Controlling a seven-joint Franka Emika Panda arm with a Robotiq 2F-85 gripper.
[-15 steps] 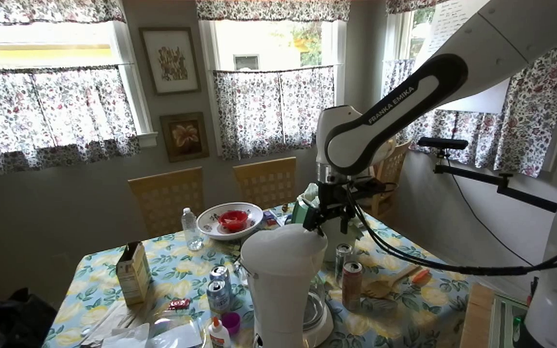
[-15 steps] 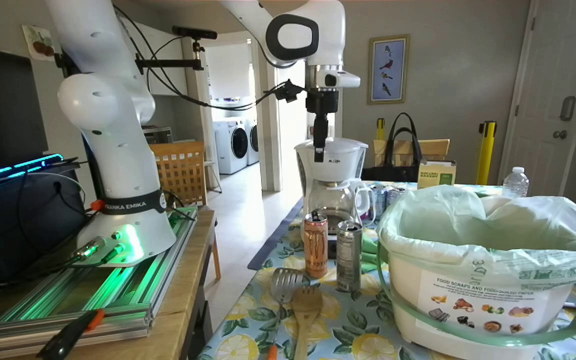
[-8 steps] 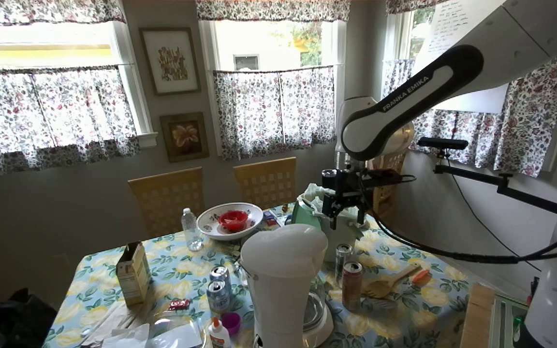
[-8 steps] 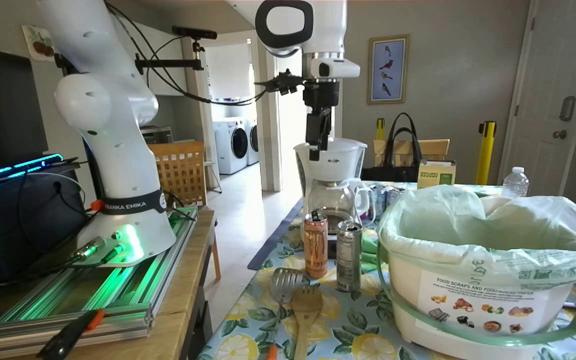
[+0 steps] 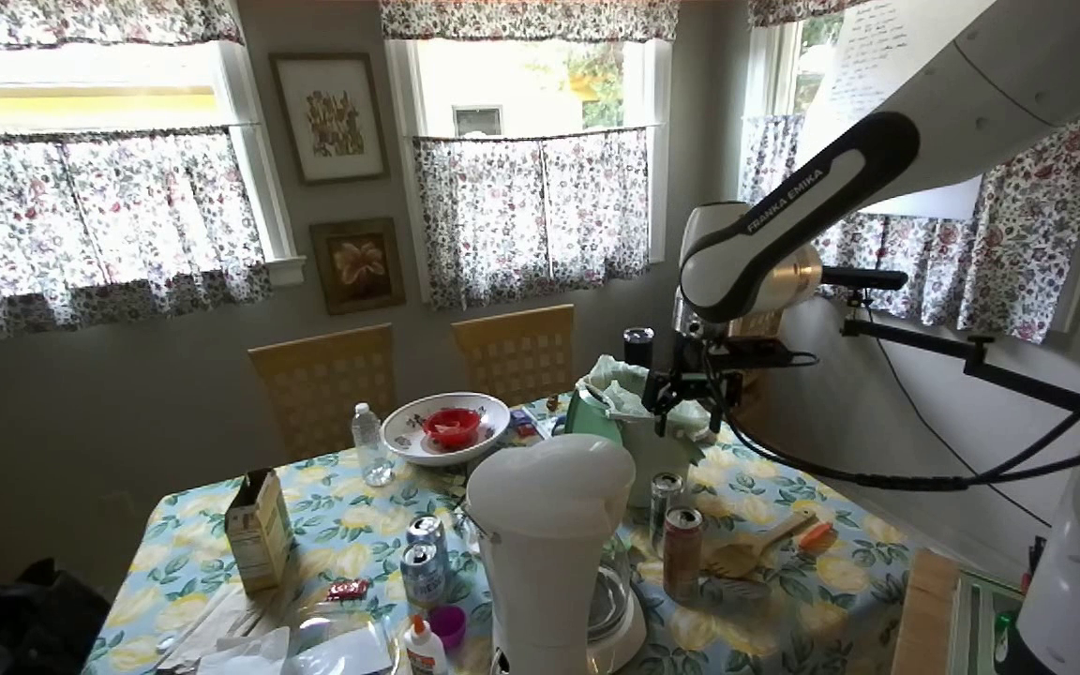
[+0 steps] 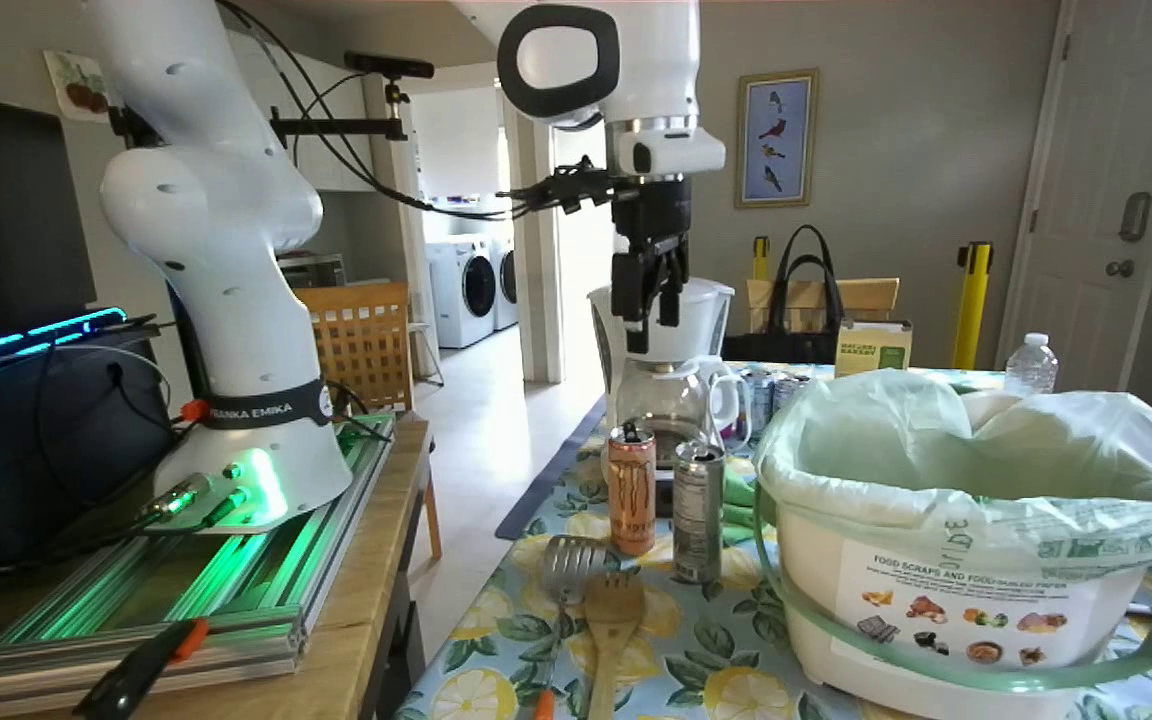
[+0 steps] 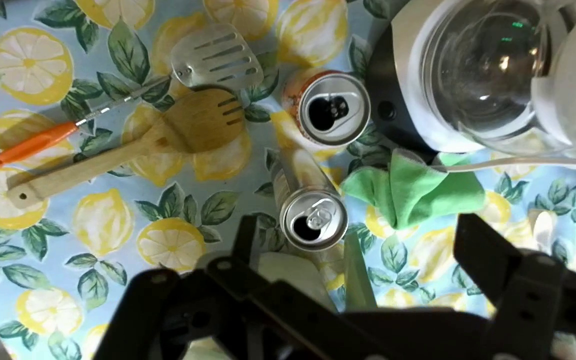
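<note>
My gripper [image 7: 358,225] is released: its two fingers point down, stand wide apart and grip nothing. I have it well above the table, and the thing nearest to the gap between the fingers is a silver can [image 7: 313,217], which stands upright on the lemon-patterned tablecloth [image 7: 238,195]. In the wrist view this can appears between the two fingertips, closer to the finger on the left of that view. In both exterior views the can is lower than my gripper and apart from it; whether it is exactly under the middle of the gap, I cannot tell. Its lid faces up to my wrist camera. Just beside it stands an orange can [image 7: 328,107], also upright, and near them I see a crumpled green cloth [image 7: 418,192], at the base of the white coffee maker [image 5: 540,534]. On the opposite side of the cans, a metal spatula [image 7: 198,55] and a wooden fork [image 7: 193,120] lie side by side. In an exterior view, a white bin [image 6: 816,570] with a pale green liner [image 6: 866,470] stands near the silver can.
</note>
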